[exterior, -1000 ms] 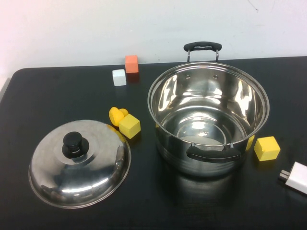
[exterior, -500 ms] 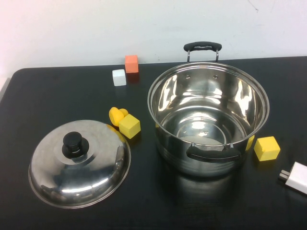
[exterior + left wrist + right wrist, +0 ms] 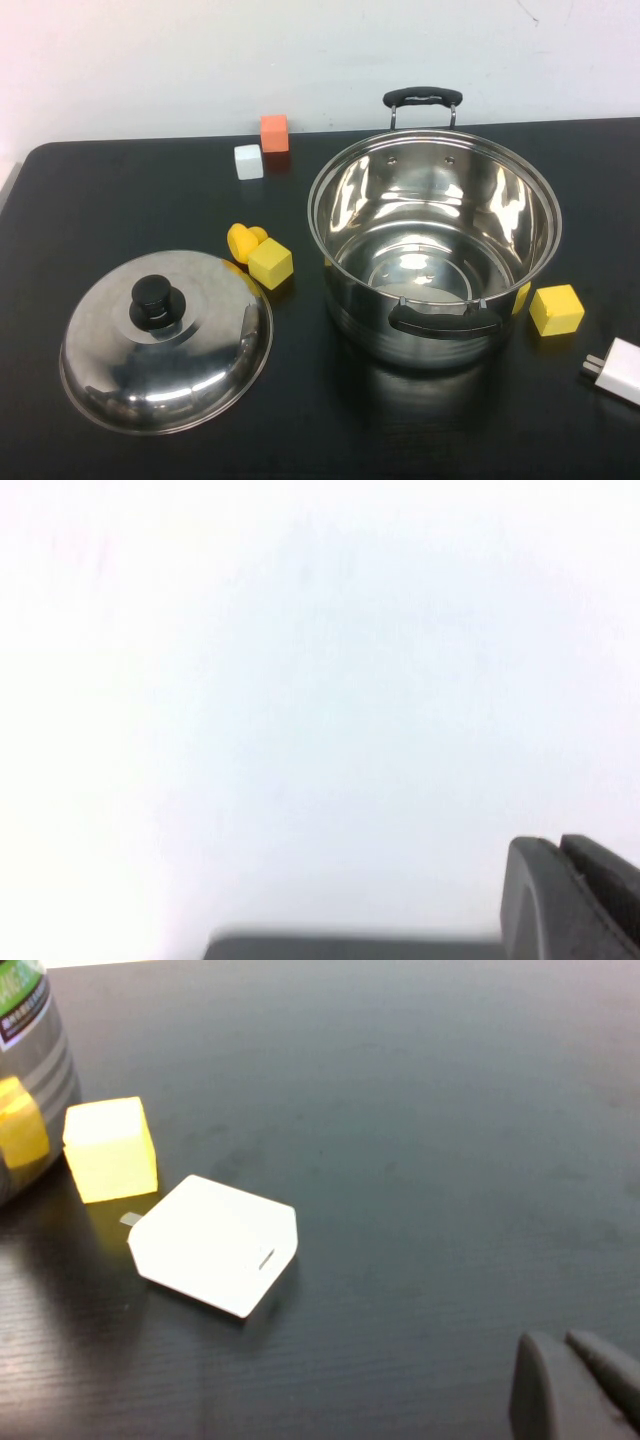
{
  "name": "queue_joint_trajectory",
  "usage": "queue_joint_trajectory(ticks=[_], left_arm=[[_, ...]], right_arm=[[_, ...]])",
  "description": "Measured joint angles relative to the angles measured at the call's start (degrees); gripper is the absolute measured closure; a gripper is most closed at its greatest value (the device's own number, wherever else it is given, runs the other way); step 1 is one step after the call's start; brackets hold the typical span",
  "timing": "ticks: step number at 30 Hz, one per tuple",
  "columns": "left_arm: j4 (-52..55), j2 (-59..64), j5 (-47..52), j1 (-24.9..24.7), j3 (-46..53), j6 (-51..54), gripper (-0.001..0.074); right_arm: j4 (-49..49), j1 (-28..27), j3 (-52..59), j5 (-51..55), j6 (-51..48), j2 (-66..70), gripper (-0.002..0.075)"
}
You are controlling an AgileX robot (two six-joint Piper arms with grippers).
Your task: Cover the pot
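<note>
The high view shows the pot (image 3: pixel 435 262) open on the table (image 3: pixel 120 190), lid (image 3: pixel 166 340) beside it. Only the right wrist view shows the right gripper (image 3: pixel 575 1385), fingers together, near the charger (image 3: pixel 213 1244). The left gripper (image 3: pixel 570 895), closed and empty, faces a white wall.

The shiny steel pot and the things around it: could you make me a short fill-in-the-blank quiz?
1. The large shiny stainless-steel pot holds ____.
2. The domed steel lid lies on the black table to the pot's ____.
3. The lid's knob is coloured ____.

Missing words: nothing; left; black.
</note>
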Motion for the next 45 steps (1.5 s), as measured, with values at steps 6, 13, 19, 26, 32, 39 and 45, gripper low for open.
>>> queue_joint_trajectory(ticks=[6, 13, 19, 26, 32, 39, 45], left_arm=[[0.47, 0.00, -9.05, 0.00, 0.00, -1.84, 0.0738], [-0.36, 0.00, -5.00, 0.00, -2.27, -3.00, 0.0738], [-0.57, 5.76, 3.87, 0.00, -14.90, -3.27, 0.0738], [-0.22, 25.00, -2.35, 0.00, -19.53, -16.32, 0.0738], [12.40, 44.53, -17.79, 0.00, -19.53, -20.77, 0.0717], [21.18, 62.35, -25.92, 0.00, -19.53, -21.93, 0.0370], [29.46, 74.26, -29.05, 0.00, -21.63, -22.41, 0.0235]], right_arm=[[0.00, 0.00, 0.00, 0.00, 0.00, 0.00, 0.0728], [0.00, 0.00, 0.00, 0.00, 0.00, 0.00, 0.0728], [0.00, 0.00, 0.00, 0.00, 0.00, 0.00, 0.0728], [0.00, 0.00, 0.00, 0.00, 0.00, 0.00, 0.0728], [0.00, 0.00, 0.00, 0.00, 0.00, 0.00, 0.0728], [0.00, 0.00, 0.00, 0.00, 0.00, 0.00, 0.0728], [0.00, 0.00, 0.00, 0.00, 0.00, 0.00, 0.0728]])
